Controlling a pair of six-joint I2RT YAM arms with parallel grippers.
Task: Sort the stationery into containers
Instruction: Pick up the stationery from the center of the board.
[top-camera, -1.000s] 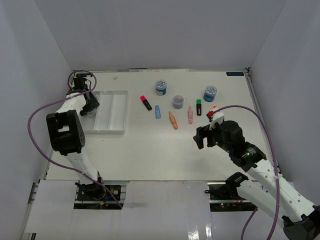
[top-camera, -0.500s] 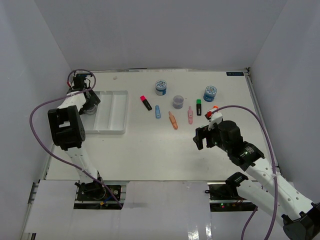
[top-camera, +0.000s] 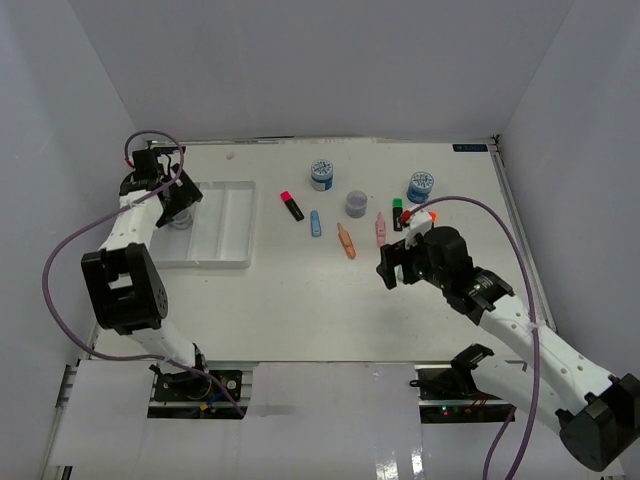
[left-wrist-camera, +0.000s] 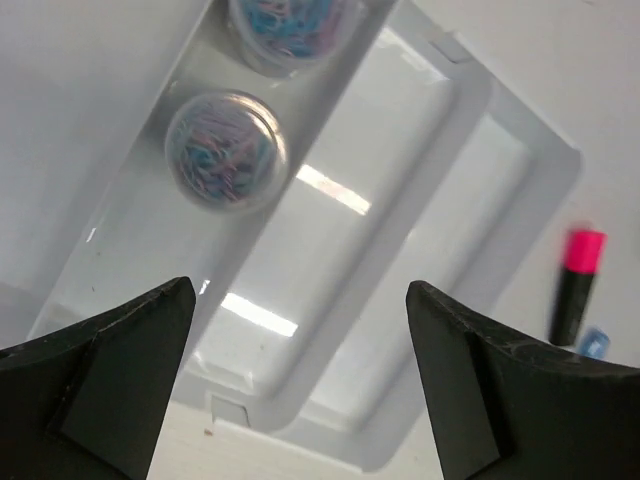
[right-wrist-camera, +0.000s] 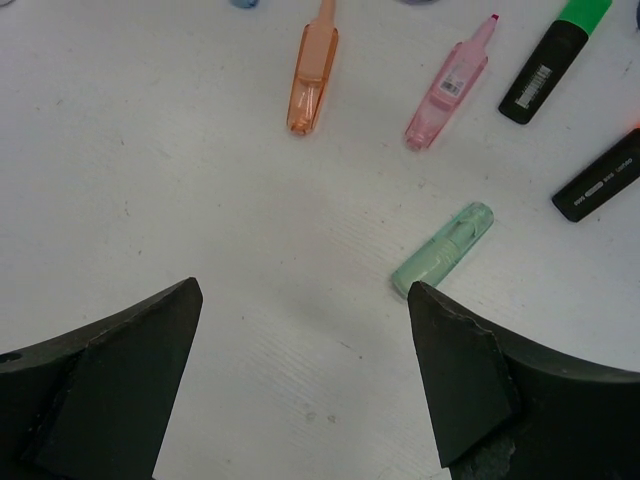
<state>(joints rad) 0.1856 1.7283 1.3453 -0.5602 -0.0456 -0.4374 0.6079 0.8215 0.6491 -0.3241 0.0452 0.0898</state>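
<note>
My left end effector (left-wrist-camera: 298, 300) and right end effector (right-wrist-camera: 303, 295) gape, empty. The green marker (right-wrist-camera: 443, 248) lies diagonally, one end toward a black highlighter (right-wrist-camera: 598, 180).

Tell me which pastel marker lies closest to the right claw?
The pale green marker, just before the right claw; orange marker and pink marker lie farther.

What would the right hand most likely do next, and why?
Probably lower the right hand onto the pale green marker and close on it. The hand is open and empty, the marker lies loose just ahead of it, slightly off-centre, and it is not yet in the white tray.
</note>
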